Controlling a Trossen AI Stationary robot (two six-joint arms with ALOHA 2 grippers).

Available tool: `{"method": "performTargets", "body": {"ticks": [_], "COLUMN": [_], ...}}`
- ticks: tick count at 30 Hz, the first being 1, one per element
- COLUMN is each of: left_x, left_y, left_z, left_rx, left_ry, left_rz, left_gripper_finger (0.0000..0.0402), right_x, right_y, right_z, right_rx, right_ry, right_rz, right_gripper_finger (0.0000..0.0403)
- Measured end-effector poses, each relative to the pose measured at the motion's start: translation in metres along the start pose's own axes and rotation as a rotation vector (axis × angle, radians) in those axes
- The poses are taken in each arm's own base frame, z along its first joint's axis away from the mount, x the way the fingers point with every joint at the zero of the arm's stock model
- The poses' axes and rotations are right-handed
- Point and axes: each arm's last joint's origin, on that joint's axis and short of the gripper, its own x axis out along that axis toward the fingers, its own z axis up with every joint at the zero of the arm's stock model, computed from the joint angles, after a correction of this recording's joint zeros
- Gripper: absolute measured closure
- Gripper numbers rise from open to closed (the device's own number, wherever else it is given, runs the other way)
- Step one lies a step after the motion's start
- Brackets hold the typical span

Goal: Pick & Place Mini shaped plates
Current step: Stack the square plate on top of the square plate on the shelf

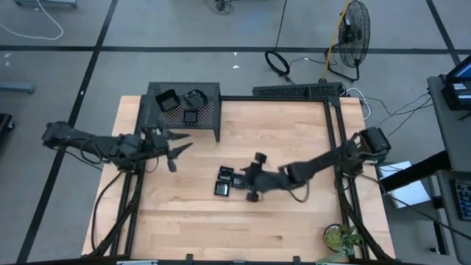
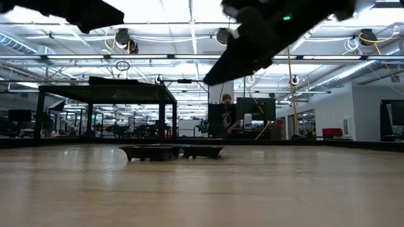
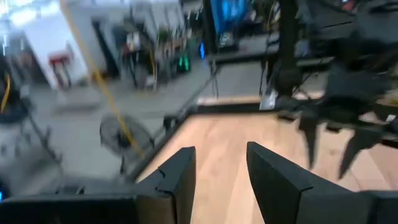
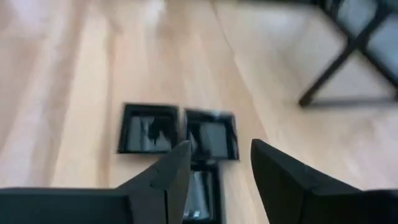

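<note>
Three small glossy black square plates lie flat together on the wooden table point(image 1: 224, 174) point(image 1: 222, 189) point(image 4: 149, 129) point(image 4: 212, 135) point(image 4: 199, 186), and show low on the tabletop in the low view point(image 2: 151, 151). Three more plates rest on top of the black mesh rack point(image 1: 168, 101) point(image 1: 196, 96) point(image 1: 190, 115). My right gripper point(image 1: 244, 178) point(image 4: 221, 162) is open and hovers just above the table group without touching it. My left gripper point(image 1: 179, 151) point(image 3: 221, 168) is open in the air in front of the rack, holding nothing.
The black mesh rack point(image 1: 184, 110) point(image 2: 107, 94) stands on legs at the table's far left. Black frame rails point(image 1: 335, 140) run along the table's sides. A potted plant point(image 1: 340, 237) sits at the near right corner. A person point(image 2: 226, 116) stands far behind the table. Bare wood lies near the front edge.
</note>
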Motion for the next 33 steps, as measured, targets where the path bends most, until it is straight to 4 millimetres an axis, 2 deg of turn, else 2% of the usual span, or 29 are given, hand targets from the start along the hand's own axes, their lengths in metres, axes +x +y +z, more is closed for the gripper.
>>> {"method": "performTargets", "body": {"ticks": [4, 6, 8, 12, 15, 19, 25, 33], "left_x": [0.000, 0.000, 0.000, 0.001, 0.002, 0.002, 0.001, 0.001], "left_y": [-0.006, -0.007, -0.008, -0.012, -0.012, -0.011, -0.011, -0.011], "left_z": [-0.020, -0.031, -0.039, -0.049, -0.048, -0.043, -0.038, -0.039], "left_rx": [0.058, 0.074, 0.073, 0.062, 0.066, 0.040, -0.017, -0.101], "left_ry": [-0.091, -0.076, -0.061, -0.034, -0.048, -0.099, -0.144, -0.130], "left_rz": [-0.001, -0.002, -0.011, -0.058, -0.055, -0.055, -0.066, -0.075], "left_gripper_finger": [0.0254, 0.0254, 0.0254, 0.0254, 0.0254, 0.0254, 0.0254, 0.0254], "right_x": [0.016, 0.021, 0.029, 0.042, 0.046, 0.056, 0.067, 0.071], "right_y": [-0.022, -0.029, -0.033, -0.033, -0.031, -0.029, -0.025, -0.024], "right_z": [0.004, 0.007, 0.000, -0.017, -0.015, -0.030, -0.037, -0.044], "right_rx": [0.077, 0.165, 0.234, 0.238, 0.233, 0.212, 0.204, 0.189], "right_ry": [0.111, 0.122, 0.166, 0.228, 0.189, 0.243, 0.230, 0.257], "right_rz": [-0.005, 0.079, 0.142, 0.137, 0.134, 0.110, 0.093, 0.087], "right_gripper_finger": [0.0247, 0.0247, 0.0247, 0.0247, 0.0248, 0.0248, 0.0248, 0.0254]}}
